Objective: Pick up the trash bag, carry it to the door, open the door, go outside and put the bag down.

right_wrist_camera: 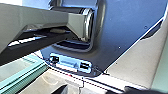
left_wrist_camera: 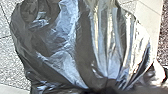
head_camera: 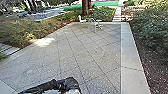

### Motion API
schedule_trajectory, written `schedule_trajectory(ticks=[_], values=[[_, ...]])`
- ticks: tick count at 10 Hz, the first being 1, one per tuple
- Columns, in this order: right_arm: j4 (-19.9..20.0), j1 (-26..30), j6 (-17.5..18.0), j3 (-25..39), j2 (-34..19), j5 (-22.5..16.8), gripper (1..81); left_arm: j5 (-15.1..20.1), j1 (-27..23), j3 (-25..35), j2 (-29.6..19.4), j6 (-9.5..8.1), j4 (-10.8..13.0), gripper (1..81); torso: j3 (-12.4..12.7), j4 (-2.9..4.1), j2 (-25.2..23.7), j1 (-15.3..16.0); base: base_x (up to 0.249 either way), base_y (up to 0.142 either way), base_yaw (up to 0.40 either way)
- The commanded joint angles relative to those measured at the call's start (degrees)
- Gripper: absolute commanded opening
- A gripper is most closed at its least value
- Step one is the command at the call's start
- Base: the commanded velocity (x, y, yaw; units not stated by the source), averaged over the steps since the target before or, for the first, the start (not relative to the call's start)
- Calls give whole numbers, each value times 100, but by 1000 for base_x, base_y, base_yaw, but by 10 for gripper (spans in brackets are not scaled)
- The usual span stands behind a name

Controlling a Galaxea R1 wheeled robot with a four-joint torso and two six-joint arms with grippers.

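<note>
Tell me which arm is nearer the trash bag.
The left. The trash bag's folds draw together at the left gripper; the right arm's wrist camera faces the robot's own dark plate, seemingly apart from the bag.

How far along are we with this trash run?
Pickup and getting outside look done: the head view shows outdoor paving bordered by bushes. In hand, it seems, is the trash bag, its folds drawn together close to the left wrist camera. Putting it down looks left to do, though I can't tell whether its underside touches the ground.
</note>
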Motion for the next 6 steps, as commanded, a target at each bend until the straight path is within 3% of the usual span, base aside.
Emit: schedule_trajectory(ticks=[1,4,6], values=[[14,-15,-21,57,86,-455,811,559,-891,-206,-194,-5,-100,811,0,0,0,0,0,0,0],[32,-15,5,65,86,-455,811,550,-480,-206,-195,-84,-109,811,-2,0,0,2,0,0,0],[32,-15,41,65,86,-455,811,499,346,-206,16,56,39,811,525,0,0,2,0,0,0]])
